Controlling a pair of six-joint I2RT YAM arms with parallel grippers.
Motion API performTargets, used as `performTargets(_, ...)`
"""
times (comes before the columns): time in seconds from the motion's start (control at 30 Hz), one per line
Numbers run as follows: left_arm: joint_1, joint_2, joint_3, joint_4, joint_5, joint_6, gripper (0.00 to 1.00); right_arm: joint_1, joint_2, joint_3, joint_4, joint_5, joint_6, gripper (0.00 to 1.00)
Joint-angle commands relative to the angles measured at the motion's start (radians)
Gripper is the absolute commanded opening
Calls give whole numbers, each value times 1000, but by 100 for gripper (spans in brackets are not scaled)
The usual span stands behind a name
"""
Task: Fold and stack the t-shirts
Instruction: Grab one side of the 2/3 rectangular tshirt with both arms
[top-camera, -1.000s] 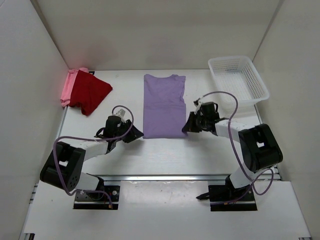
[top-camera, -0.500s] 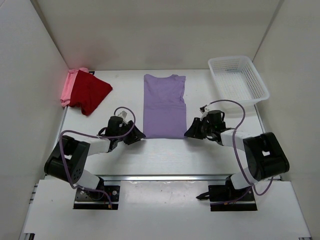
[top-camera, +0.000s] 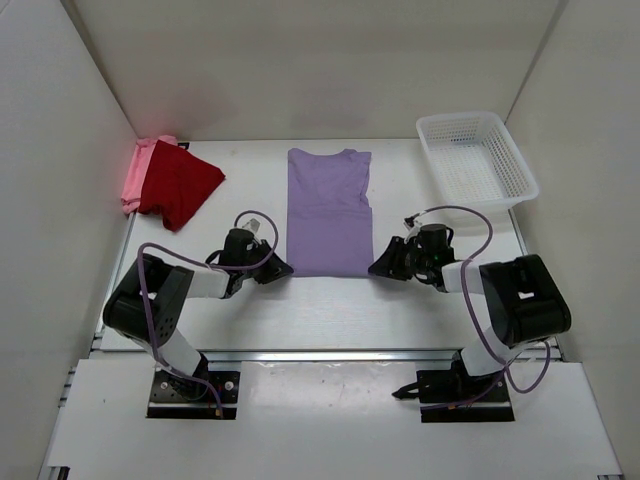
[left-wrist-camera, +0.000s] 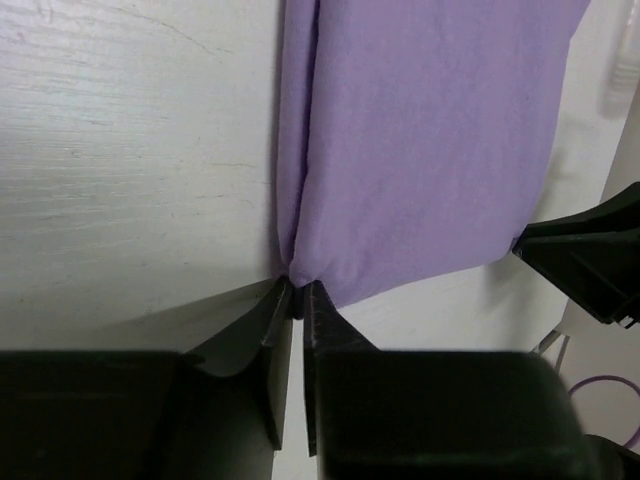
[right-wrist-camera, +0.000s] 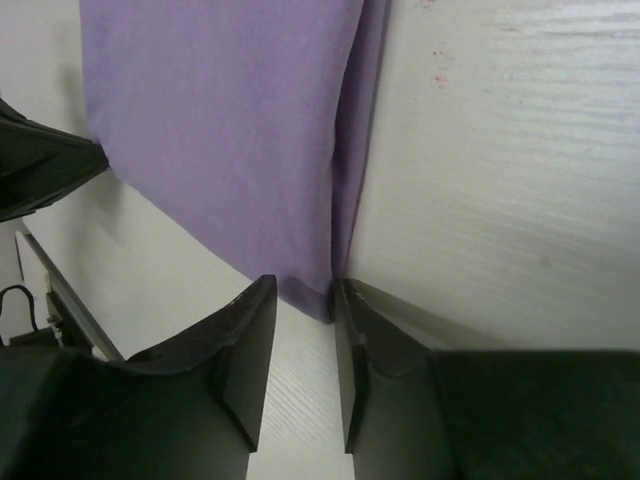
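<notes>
At the near hem of the lavender shirt (top-camera: 328, 210), both corners have been reached. The left gripper (left-wrist-camera: 297, 290) has been drawn narrow onto its corner, while the right gripper (right-wrist-camera: 305, 300) has been spread and is set astride the other, not yet closed. A hem-to-collar fold is judged imminent. The shirt is laid flat mid-table, collar toward the far wall, long axis near-to-far.

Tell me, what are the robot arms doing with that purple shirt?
They are folding the lavender fabric t-shirt, which lies flat with its sides folded in. The left tool is nearly closed at one near corner; the right tool is open at the other. The pink fabric t-shirt and dark red fabric t-shirt lie heaped far left.
</notes>
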Motion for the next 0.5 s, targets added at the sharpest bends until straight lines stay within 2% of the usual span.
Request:
performTargets(0.0,-15,11,20,-35,-38,9,18,1,66,28,32,-46,23,28)
performTargets(0.07,-16,2,26,-44,-42,22,12,10,86,45,21,-46,17,20)
performTargets(0.1,-19,-9,23,-49,-46,29,9,15,84,51,16,-46,12,11)
performTargets(0.17,-23,-27,31,-67,-48,34,0,16,74,44,21,-46,18,2)
performTargets(0.3,-35,-121,-7,-130,-25,60,0,27,-1,-16,-3,-29,25,0)
performTargets(0.37,-55,-176,-44,-190,1,98,0,47,-90,-63,-40,-3,22,0)
performTargets(0.47,-78,-332,-105,-410,41,161,0,127,-251,-172,-158,23,28,0)
